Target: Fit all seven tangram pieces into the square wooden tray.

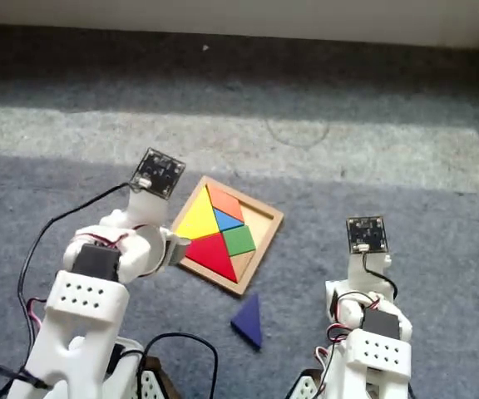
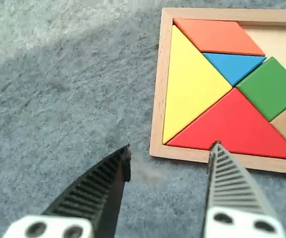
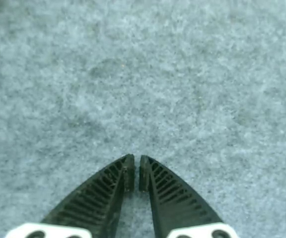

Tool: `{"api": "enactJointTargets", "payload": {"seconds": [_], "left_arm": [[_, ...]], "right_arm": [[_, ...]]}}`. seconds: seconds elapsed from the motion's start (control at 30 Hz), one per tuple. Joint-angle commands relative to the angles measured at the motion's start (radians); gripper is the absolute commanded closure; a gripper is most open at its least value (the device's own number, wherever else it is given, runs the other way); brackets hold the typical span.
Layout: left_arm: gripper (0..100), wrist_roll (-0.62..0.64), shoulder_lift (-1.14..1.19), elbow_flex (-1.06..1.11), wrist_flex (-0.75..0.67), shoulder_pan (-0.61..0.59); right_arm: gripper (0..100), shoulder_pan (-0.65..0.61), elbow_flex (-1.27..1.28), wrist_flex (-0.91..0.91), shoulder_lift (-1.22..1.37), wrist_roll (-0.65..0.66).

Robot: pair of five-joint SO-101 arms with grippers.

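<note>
On the grey carpeted tabletop (image 1: 406,166), high view: one square wooden tray (image 1: 262,218), set cornerwise. It holds a large yellow triangle (image 1: 195,221), a large red triangle (image 1: 209,251), an orange parallelogram (image 1: 225,203), a small blue triangle (image 1: 228,220) and a green square (image 1: 239,240). One dark blue triangle (image 1: 249,321) lies loose outside the tray, near its closest corner and between the two arms. The left hand (image 1: 178,248) sits at the tray's rim beside the red triangle. The right arm (image 1: 366,320) stands well apart from the tray.

Left wrist view: the left hand is open, jaws spread and gripping nothing, with one tip over the rim by the red triangle. Bare tray floor shows beyond the orange parallelogram and green square.

Right wrist view: the right hand (image 3: 133,171) is closed on nothing, above bare tabletop.

Step in hand, as judged: seat the dark blue triangle. Recommended handling: pinch it across two edges and lift it clear. Turn it to match the free corner, then lower it flat without nudging the seated pieces.
</note>
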Motion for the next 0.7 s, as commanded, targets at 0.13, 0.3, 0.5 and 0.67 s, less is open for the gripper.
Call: {"api": "enactJointTargets", "payload": {"seconds": [0.13,0.3,0.5,0.67], "left_arm": [[93,0.011,-0.127,0.234,-0.261,-0.157],[97,0.014,-0.17,0.263,-0.321,-0.17],[97,0.015,-0.177,0.272,-0.324,-0.176],[97,0.017,-0.177,0.271,-0.327,-0.225]], "right_arm": [[96.4,0.012,-0.002,-0.012,-0.008,0.006],[96.4,0.013,-0.004,-0.008,-0.008,0.003],[95.7,-0.013,-0.124,0.16,-0.007,-0.115],[85.3,-0.114,-0.395,0.43,-0.004,-0.235]]}}
